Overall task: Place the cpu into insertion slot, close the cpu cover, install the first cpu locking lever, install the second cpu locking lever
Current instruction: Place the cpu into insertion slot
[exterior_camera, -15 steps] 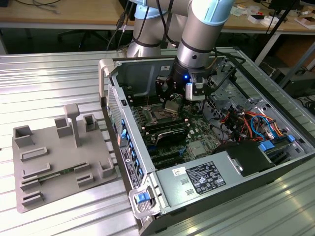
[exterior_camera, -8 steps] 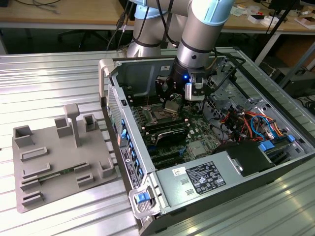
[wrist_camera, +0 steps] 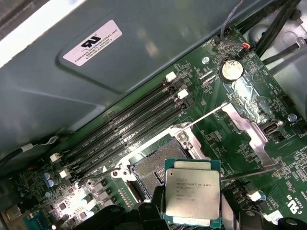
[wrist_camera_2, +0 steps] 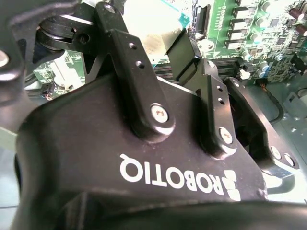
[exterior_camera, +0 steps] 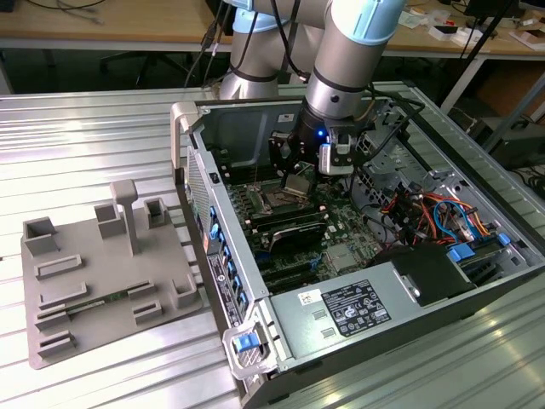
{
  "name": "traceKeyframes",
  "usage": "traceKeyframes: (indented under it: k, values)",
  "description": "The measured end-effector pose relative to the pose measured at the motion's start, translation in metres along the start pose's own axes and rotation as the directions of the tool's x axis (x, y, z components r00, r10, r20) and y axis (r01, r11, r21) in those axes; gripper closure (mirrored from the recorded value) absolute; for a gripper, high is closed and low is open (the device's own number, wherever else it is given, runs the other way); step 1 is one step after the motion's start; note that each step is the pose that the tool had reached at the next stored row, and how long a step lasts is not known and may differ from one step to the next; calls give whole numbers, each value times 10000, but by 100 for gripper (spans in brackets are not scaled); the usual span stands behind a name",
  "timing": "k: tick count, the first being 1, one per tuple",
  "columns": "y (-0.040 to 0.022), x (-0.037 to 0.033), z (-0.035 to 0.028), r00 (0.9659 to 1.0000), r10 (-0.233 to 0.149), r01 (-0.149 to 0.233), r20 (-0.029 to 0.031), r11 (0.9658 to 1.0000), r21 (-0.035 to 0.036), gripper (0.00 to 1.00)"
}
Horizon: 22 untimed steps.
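Ribbed metal benchtop (exterior_camera: 102, 128) is carrying an open computer case (exterior_camera: 197, 183) as the first step is playing out. The gripper (wrist_camera_2: 153, 36) is pinching the cpu (wrist_camera: 192, 194) by opposite edges, jaws closed to chip width, and is hovering just off the insertion slot (wrist_camera: 154, 168) near the middle of the green board (wrist_camera: 206, 86). Seating it is probably calling for squaring the chip over the socket, then lowering it level.

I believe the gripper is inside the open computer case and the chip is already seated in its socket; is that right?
Not quite. The gripper is inside the open computer case, but the chip is not seated. The first wrist view shows it held in the gripper, off the board, beside the socket, which is uncovered and empty.
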<state>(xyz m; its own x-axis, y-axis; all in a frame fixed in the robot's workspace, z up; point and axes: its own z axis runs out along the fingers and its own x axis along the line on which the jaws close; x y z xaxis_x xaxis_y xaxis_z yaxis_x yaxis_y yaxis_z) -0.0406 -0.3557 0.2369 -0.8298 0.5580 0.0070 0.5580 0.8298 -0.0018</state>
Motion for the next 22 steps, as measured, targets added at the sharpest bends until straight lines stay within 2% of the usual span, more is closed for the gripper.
traceKeyframes:
  k: [22]
  values:
    - [0,0,13,9981,610,-610,-2,9981,-4,45]
